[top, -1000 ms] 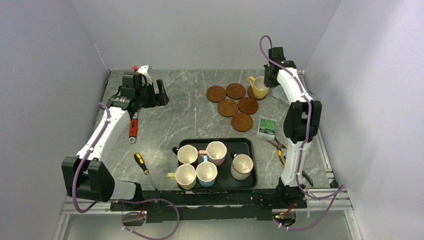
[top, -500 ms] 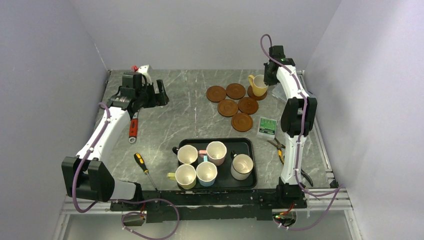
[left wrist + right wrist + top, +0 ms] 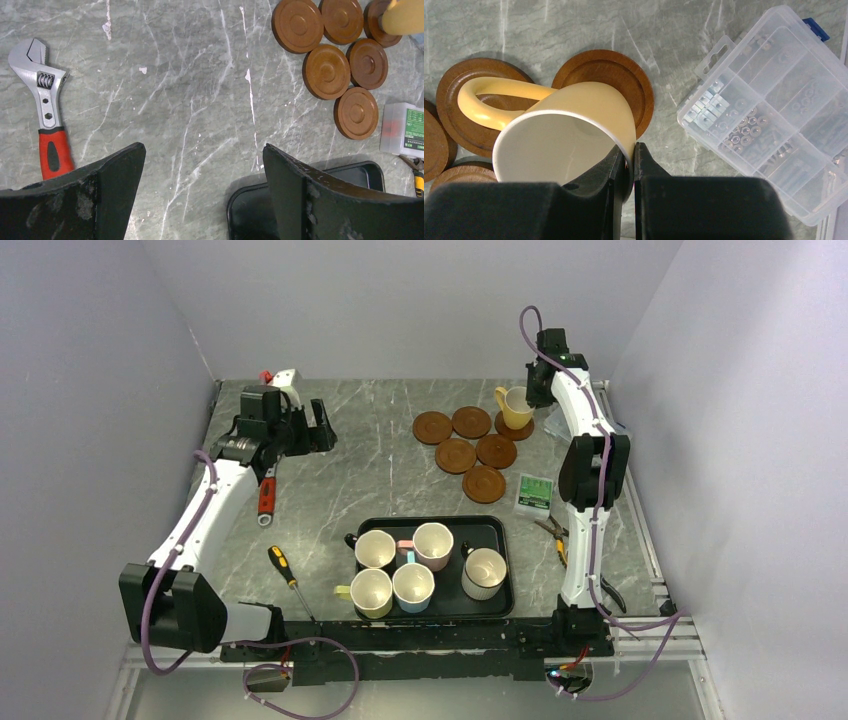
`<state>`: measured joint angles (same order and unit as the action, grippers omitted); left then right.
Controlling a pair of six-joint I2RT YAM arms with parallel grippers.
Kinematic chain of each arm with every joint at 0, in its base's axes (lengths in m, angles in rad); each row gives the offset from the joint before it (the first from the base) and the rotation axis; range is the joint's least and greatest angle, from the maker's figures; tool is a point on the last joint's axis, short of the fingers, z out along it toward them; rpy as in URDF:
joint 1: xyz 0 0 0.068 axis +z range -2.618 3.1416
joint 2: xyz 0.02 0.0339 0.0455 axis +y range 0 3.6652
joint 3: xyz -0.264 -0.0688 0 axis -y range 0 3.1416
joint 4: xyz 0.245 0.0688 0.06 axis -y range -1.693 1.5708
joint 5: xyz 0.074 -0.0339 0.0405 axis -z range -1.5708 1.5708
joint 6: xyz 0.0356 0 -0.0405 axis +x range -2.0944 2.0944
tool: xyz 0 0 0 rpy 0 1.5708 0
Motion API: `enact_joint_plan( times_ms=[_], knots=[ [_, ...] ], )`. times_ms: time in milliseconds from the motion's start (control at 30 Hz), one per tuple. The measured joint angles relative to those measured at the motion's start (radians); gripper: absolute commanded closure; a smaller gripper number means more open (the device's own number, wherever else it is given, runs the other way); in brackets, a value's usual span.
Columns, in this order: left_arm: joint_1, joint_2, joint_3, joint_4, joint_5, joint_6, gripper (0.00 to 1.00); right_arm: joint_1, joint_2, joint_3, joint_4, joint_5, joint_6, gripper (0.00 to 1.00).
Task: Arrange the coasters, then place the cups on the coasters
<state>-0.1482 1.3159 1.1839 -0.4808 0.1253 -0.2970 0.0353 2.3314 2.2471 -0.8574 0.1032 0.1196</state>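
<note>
My right gripper [image 3: 630, 150] is shut on the rim of a yellow cup [image 3: 574, 130], one finger inside and one outside. The cup hangs tilted over the far right coaster [image 3: 624, 80], its handle pointing left. Whether it touches that coaster I cannot tell. Several reddish-brown coasters [image 3: 456, 455] lie clustered at the back of the table. Several other cups [image 3: 413, 586] stand in a black tray [image 3: 500, 530] near the front. My left gripper [image 3: 204, 150] hangs open over bare marble at the far left, holding nothing; it also shows in the top view [image 3: 325, 430].
A red-handled wrench [image 3: 266, 495] and a screwdriver [image 3: 285, 570] lie on the left. A clear parts box [image 3: 769, 110] sits just right of the held cup. A small green-labelled box [image 3: 534, 493] and pliers [image 3: 556, 535] lie right of the tray.
The right arm has carried the yellow cup slightly toward the back, over the far right coaster. The left arm has barely shifted.
</note>
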Motion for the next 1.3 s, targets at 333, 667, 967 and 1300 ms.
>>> enact_joint_plan(
  times_ms=[333, 667, 967, 1300],
  knots=[
    [0.0, -0.006, 0.0, 0.005, 0.0, 0.0, 0.06, 0.0, 0.016, 0.0, -0.003, 0.0, 0.0, 1.0],
    [0.0, -0.006, 0.0, 0.005, 0.0, 0.0, 0.06, 0.0, 0.037, 0.021, -0.003, 0.001, -0.001, 1.0],
    [0.0, -0.006, 0.0, 0.005, 0.0, 0.0, 0.06, 0.0, 0.044, 0.031, -0.003, 0.004, -0.006, 1.0],
    [0.0, -0.006, 0.0, 0.005, 0.001, 0.0, 0.06, 0.0, 0.061, 0.057, -0.005, 0.019, -0.016, 1.0]
  ],
)
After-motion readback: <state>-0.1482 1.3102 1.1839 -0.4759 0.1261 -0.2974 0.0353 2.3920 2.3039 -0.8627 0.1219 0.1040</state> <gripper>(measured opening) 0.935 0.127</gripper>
